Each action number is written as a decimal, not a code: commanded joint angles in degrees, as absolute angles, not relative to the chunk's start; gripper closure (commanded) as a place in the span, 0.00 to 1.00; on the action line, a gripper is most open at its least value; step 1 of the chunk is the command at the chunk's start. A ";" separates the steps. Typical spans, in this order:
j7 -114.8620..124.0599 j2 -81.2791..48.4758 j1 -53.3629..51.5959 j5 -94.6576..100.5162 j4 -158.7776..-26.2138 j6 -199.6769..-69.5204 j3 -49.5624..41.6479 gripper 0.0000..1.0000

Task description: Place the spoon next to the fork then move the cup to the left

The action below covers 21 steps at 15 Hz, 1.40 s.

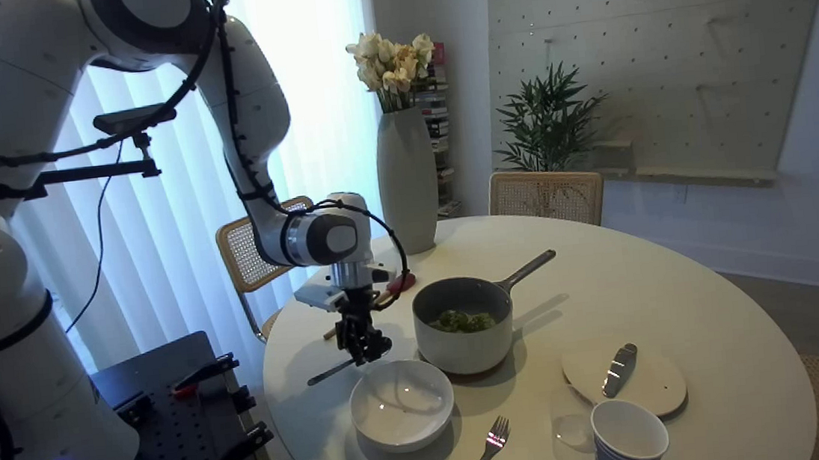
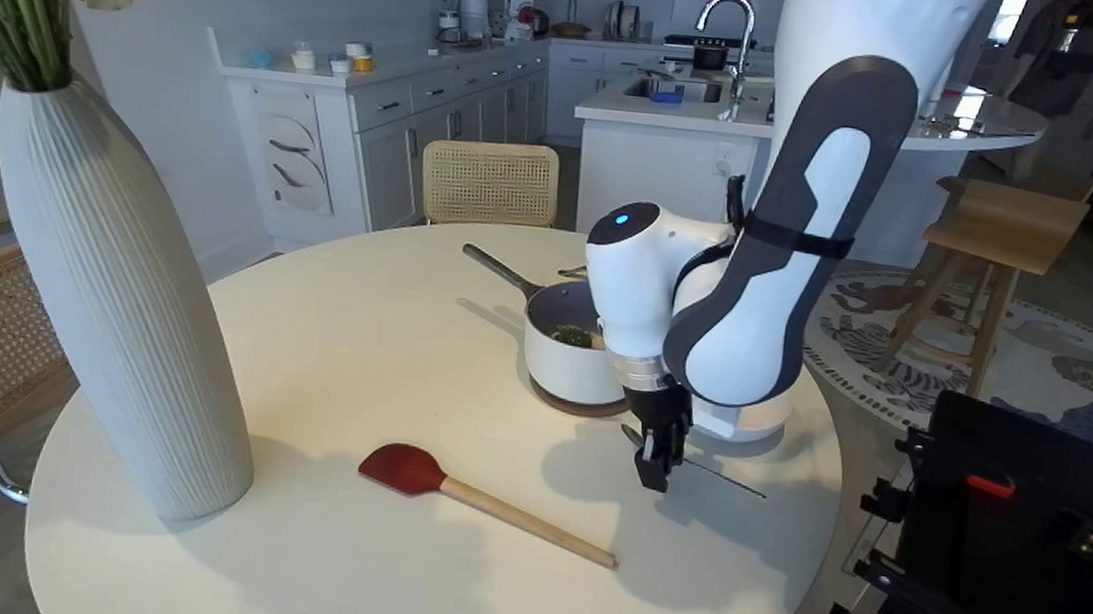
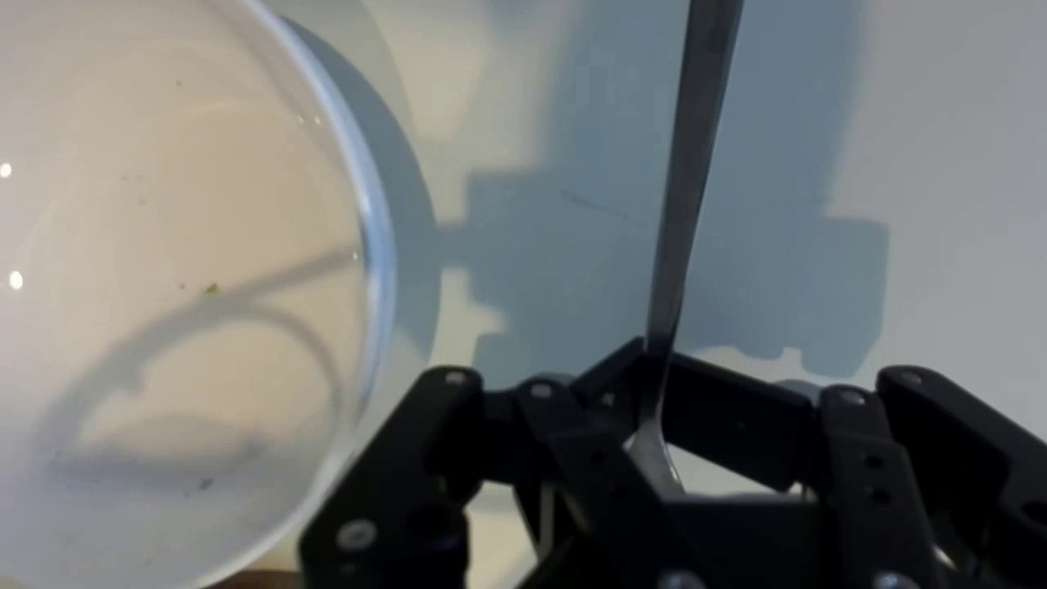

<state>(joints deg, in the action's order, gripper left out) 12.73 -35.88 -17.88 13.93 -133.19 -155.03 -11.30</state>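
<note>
The cup (image 1: 628,446) stood in the foreground of an exterior view, well apart from the gripper (image 3: 657,372). The white bowl (image 1: 402,405) sat just beside the gripper, with the fork (image 1: 487,455) past its far rim. The jaws were clamped on the spoon (image 3: 689,176) at the neck, just behind its head.

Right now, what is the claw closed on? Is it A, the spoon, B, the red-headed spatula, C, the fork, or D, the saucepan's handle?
A, since in the wrist view the claw grips the silver spoon by its slim handle, near the head, while in an exterior view the silver fork lies apart from it on the round table.
</note>
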 commanded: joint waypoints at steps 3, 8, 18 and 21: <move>13.48 -32.20 -18.68 17.54 -133.31 -151.53 -11.60 1.00; 13.82 -28.73 -18.64 20.34 -134.62 -150.49 -11.70 1.00; 14.49 -19.67 -16.22 25.59 -139.18 -142.90 -10.28 1.00; 14.39 -17.68 -14.24 26.78 -140.54 -141.75 -10.46 1.00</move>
<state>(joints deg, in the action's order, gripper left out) 12.87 -21.70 -16.56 24.50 -138.01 -143.90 -11.21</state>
